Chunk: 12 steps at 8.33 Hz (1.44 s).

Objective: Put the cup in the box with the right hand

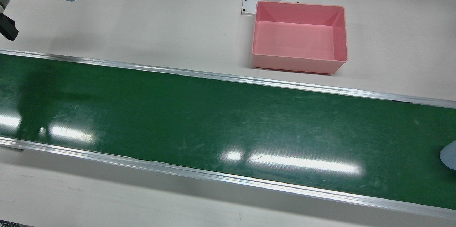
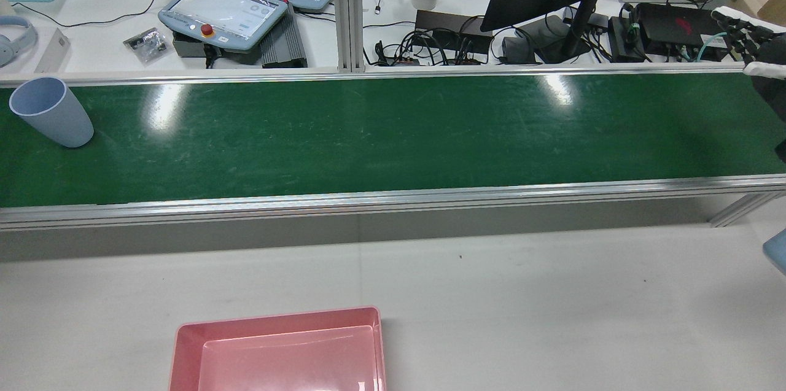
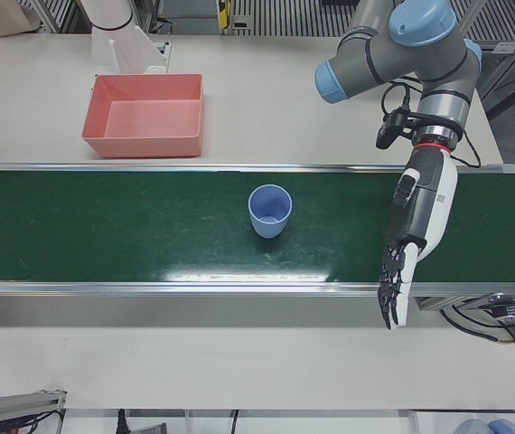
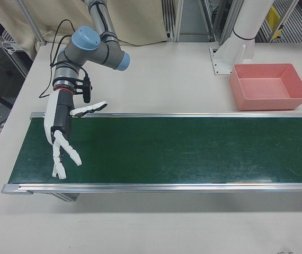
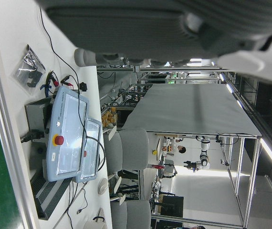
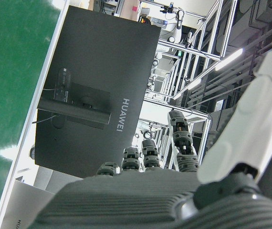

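Left-front view, low right: I see my left hand point(image 3: 408, 244) with fingers spread, holding nothing, over the green belt point(image 3: 149, 235). At center the blue cup point(image 3: 269, 210) stands upright on it. Upper left, the pink box point(image 3: 145, 115) sits on the white surface point(image 3: 266, 99). Right-front view, left side: my right hand point(image 4: 62, 138) is splayed wide, empty.

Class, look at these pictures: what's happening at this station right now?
Nothing is being held yet. A blue cup stands upright on the green conveyor belt, on the left arm's side. The right hand hangs open over the belt's other end, far from the cup. The left hand also hangs open, beside the cup but apart from it. The pink box sits empty on the table behind the belt.
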Each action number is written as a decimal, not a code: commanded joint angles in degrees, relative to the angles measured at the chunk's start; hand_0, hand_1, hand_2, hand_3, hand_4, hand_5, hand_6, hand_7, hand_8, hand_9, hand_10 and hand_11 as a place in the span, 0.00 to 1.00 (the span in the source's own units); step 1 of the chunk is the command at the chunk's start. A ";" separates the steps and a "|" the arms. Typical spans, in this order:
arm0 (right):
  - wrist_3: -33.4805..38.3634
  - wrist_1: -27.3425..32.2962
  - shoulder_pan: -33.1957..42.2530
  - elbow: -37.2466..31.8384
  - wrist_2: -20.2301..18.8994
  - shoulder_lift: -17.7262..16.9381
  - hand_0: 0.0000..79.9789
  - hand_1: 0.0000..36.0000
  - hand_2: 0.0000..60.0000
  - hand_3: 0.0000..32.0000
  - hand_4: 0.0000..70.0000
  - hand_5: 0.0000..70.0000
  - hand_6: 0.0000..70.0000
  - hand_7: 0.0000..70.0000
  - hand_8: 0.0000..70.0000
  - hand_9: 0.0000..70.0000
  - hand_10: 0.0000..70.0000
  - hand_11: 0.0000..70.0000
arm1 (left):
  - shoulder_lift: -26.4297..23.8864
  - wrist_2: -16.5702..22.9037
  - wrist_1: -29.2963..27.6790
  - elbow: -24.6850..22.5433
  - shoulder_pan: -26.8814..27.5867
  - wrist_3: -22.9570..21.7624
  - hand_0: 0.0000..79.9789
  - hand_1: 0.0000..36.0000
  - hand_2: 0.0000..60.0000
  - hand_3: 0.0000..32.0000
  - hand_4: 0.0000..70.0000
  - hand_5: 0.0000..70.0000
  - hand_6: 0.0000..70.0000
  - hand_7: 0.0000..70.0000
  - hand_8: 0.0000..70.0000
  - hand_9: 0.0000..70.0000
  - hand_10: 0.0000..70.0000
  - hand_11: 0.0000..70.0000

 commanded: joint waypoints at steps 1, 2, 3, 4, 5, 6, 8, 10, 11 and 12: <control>0.09 0.00 -0.09 0.00 -0.01 -0.07 0.59 0.17 0.00 0.00 0.11 0.05 0.07 0.24 0.07 0.15 0.02 0.04 | 0.00 -0.01 0.00 0.06 -0.06 -0.08 0.00 0.00 0.00 0.00 0.00 0.00 0.00 0.00 0.00 0.00 0.00 0.00; 0.00 0.00 -0.18 -0.09 -0.01 -0.07 0.59 0.17 0.00 0.00 0.12 0.05 0.07 0.24 0.07 0.15 0.02 0.04 | 0.00 -0.01 0.00 0.06 -0.06 -0.09 0.00 0.00 0.00 0.00 0.00 0.00 0.00 0.00 0.00 0.00 0.00 0.00; 0.00 0.00 -0.18 -0.09 -0.01 -0.07 0.59 0.17 0.00 0.00 0.13 0.05 0.07 0.24 0.07 0.15 0.02 0.04 | 0.00 -0.01 0.00 0.06 -0.06 -0.09 0.00 0.00 0.00 0.00 0.00 0.00 0.00 0.00 0.00 0.00 0.00 0.00; 0.00 0.00 -0.26 -0.17 -0.01 -0.07 0.59 0.17 0.00 0.00 0.13 0.05 0.07 0.24 0.07 0.16 0.02 0.04 | 0.00 -0.01 0.00 0.06 -0.06 0.00 0.00 0.00 0.00 0.00 0.00 0.00 0.00 0.00 0.00 0.00 0.00 0.00; 0.00 -0.09 -0.35 -0.09 -0.01 -0.07 0.59 0.17 0.00 0.00 0.13 0.05 0.07 0.24 0.06 0.15 0.02 0.04 | 0.00 -0.01 0.00 0.06 -0.06 0.00 0.00 0.00 0.00 0.00 0.00 0.00 0.00 0.00 0.00 0.00 0.00 0.00; 0.00 -0.18 -0.27 0.00 -0.01 0.02 0.59 0.17 0.00 0.00 0.14 0.05 0.07 0.24 0.06 0.15 0.02 0.04 | 0.00 -0.01 0.00 -0.02 0.02 -0.08 0.00 0.00 0.00 0.00 0.00 0.00 0.00 0.00 0.00 0.00 0.00 0.00; 0.00 -0.18 -0.44 0.00 -0.01 0.02 0.62 0.25 0.00 0.00 0.18 0.06 0.07 0.21 0.06 0.13 0.03 0.07 | 0.00 -0.01 0.00 0.06 0.03 -0.08 0.00 0.00 0.00 0.00 0.00 0.00 0.00 0.00 0.00 0.00 0.00 0.00; 0.00 -0.18 -0.62 -0.09 -0.01 -0.06 0.65 0.29 0.00 0.00 0.25 0.07 0.07 0.19 0.05 0.12 0.03 0.07 | 0.00 -0.01 0.00 0.06 -0.06 0.00 0.00 0.00 0.00 0.00 0.00 0.00 0.00 0.00 0.00 0.00 0.00 0.00; 0.00 -0.18 -0.62 -0.09 -0.01 0.02 0.68 0.35 0.00 0.00 0.27 0.08 0.07 0.19 0.06 0.12 0.04 0.09 | 0.00 -0.01 0.00 0.06 0.02 0.00 0.00 0.00 0.00 0.00 0.00 0.00 0.00 0.00 0.00 0.00 0.00 0.00; 0.00 -0.09 -0.79 -0.09 -0.01 0.02 0.73 0.47 0.00 0.00 0.28 0.10 0.08 0.19 0.07 0.14 0.05 0.11 | 0.00 -0.01 0.00 -0.02 0.03 -0.08 0.00 0.00 0.00 0.00 0.00 0.00 0.00 0.00 0.00 0.00 0.00 0.00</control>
